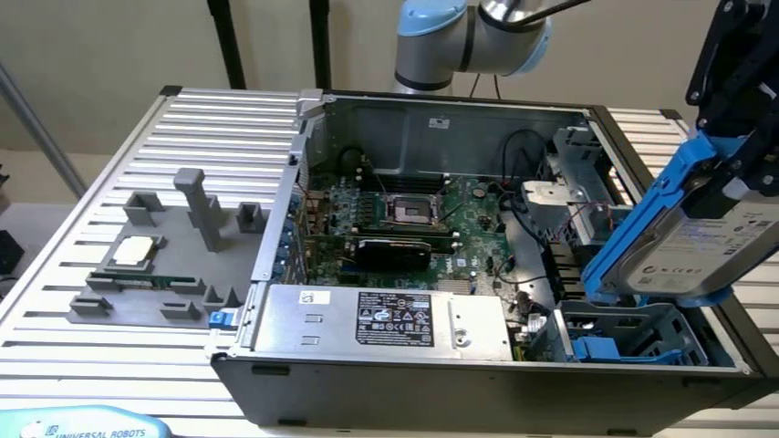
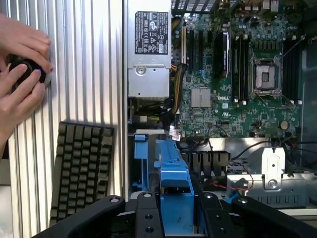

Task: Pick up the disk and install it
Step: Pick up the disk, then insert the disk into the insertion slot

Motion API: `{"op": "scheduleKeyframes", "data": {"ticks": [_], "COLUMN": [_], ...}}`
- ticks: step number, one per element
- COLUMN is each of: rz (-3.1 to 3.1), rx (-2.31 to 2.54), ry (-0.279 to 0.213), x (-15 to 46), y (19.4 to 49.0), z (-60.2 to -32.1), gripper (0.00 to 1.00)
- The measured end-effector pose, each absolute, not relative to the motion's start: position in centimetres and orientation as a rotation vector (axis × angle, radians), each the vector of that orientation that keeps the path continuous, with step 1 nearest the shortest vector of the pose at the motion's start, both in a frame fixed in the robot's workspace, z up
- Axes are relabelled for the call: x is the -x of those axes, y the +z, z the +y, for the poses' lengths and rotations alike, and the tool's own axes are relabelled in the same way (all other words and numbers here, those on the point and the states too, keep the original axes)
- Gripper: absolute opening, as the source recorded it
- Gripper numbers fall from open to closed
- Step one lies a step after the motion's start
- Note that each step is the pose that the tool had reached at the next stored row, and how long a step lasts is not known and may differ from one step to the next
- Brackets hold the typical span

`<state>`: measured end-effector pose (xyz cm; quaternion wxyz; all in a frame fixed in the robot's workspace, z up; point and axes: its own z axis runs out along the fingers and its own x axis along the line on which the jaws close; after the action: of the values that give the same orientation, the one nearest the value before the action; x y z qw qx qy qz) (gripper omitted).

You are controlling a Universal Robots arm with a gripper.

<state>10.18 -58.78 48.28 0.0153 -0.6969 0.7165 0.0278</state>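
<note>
**Disk held over the drive cage, not seated**

We find the gripper (image 1: pixel 742 169) at the exterior view's right, above the near right corner of the open computer case (image 1: pixel 487 374). Its fingers (image 2: pixel 148 218) are clamped on the disk (image 1: pixel 700 246), one on each side of the blue carrier (image 2: pixel 173 168).

The disk hangs in the air, tilted steeply, with its white label facing the exterior camera. It is over the drive cage (image 1: pixel 627 333), which sits in the case corner and holds blue plastic parts. We cannot tell whether the carrier's low edge touches the cage.

Inside the case:
- The motherboard (image 1: pixel 402 219) lies flat, with the CPU socket (image 1: pixel 408 208) near its middle.
- The gray power supply (image 1: pixel 378 319) with a black label sits along the near wall, beside the drive cage.

The case stands on a slatted metal tabletop (image 1: pixel 232 109). At the exterior view's left, a gray fixture plate (image 1: pixel 159 274) rests on the tabletop and carries a small square silver chip (image 1: pixel 134 248), well apart from the gripper.

In the wrist view, a keyboard (image 2: pixel 81 168) lies on the tabletop just beside the case. Farther out, one hand (image 2: pixel 25 42) and the other hand (image 2: pixel 17 99) of a person are closed around a small dark round object (image 2: pixel 22 69).
</note>
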Motion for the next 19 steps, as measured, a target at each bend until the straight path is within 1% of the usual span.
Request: {"op": "scheduleKeyframes", "data": {"ticks": [19], "rz": [2.231], "rx": [2.171], "ry": [0.082], "x": [-10.2], "y": [44.9], "z": [-59.1], "gripper": [0.33]}}
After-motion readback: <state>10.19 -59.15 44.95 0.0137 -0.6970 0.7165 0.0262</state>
